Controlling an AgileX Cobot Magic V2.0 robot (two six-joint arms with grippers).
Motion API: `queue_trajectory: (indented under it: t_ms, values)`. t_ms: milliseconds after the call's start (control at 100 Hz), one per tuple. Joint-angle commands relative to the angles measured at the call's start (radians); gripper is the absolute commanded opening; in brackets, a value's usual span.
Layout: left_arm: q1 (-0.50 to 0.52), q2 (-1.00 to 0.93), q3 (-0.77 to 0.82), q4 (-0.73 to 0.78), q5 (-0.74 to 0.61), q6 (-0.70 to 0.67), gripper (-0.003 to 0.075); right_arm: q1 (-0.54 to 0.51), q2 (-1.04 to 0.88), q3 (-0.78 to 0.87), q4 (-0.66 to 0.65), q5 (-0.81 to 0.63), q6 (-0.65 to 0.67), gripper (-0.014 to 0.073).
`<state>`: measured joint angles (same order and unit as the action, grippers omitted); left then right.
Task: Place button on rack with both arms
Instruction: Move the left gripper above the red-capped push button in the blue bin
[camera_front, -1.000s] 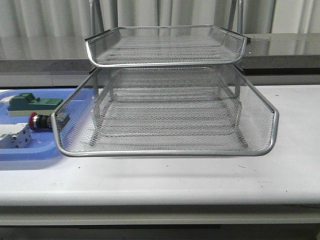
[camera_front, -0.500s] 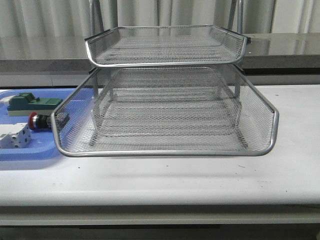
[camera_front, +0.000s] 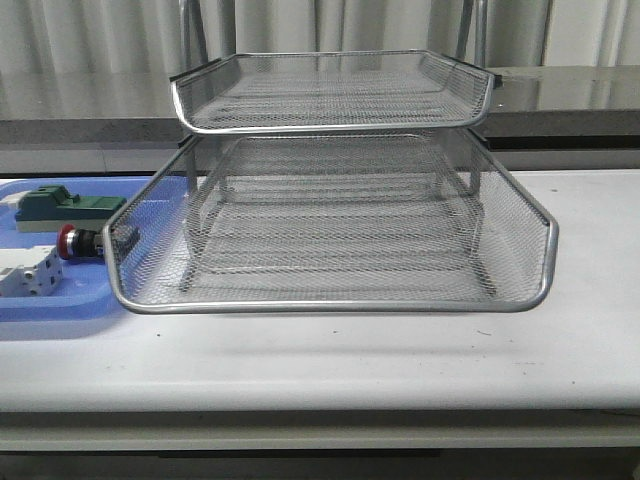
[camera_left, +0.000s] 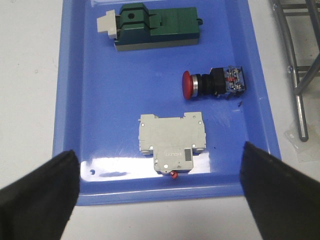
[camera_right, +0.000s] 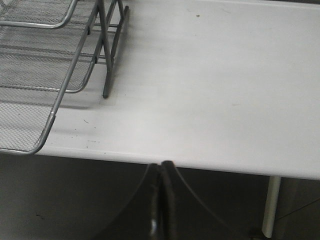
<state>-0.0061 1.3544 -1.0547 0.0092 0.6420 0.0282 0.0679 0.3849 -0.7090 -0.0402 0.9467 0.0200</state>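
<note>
Nothing is done: the red push-button lies untouched in the blue tray, left fingers spread wide, right fingers closed, wire-mesh rack empty

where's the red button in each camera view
Front view: the button lies at the far left on the blue tray, beside the rack.
Left wrist view: the button lies on its side, right of centre on the blue tray.
Right wrist view: not in it.
Shared landmark: the rack shows in all three views.

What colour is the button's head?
Red, on the button lying in the blue tray; clearest in the left wrist view.
</note>
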Motion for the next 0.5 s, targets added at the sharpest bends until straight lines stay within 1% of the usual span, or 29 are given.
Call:
queue_trajectory:
  t_ms: [0, 140, 190, 270, 390, 490]
  values:
    - [-0.003, -0.025, -0.036, -0.009, -0.060, 0.004, 0.0684, -0.004, 0.009, -0.033, -0.014, -0.065, -0.001, -0.0069]
    - [-0.003, -0.025, -0.036, -0.009, -0.126, 0.009, 0.0634, -0.004, 0.009, -0.033, -0.014, -0.065, -0.001, -0.0069]
    - [-0.003, -0.025, -0.039, -0.009, -0.152, 0.046, 0.0624, -0.004, 0.009, -0.033, -0.014, -0.065, -0.001, -0.0069]
    - [-0.003, -0.009, -0.066, -0.009, -0.152, 0.133, 0.0619, -0.004, 0.009, -0.033, -0.014, -0.065, -0.001, -0.0069]
    - [-0.003, 0.067, -0.159, -0.009, -0.096, 0.210, 0.0619, -0.004, 0.009, -0.033, -0.014, -0.065, -0.001, -0.0069]
    - [-0.007, 0.164, -0.267, -0.015, -0.002, 0.278, 0.0619, -0.004, 0.009, -0.033, -0.014, -0.065, -0.001, -0.0069]
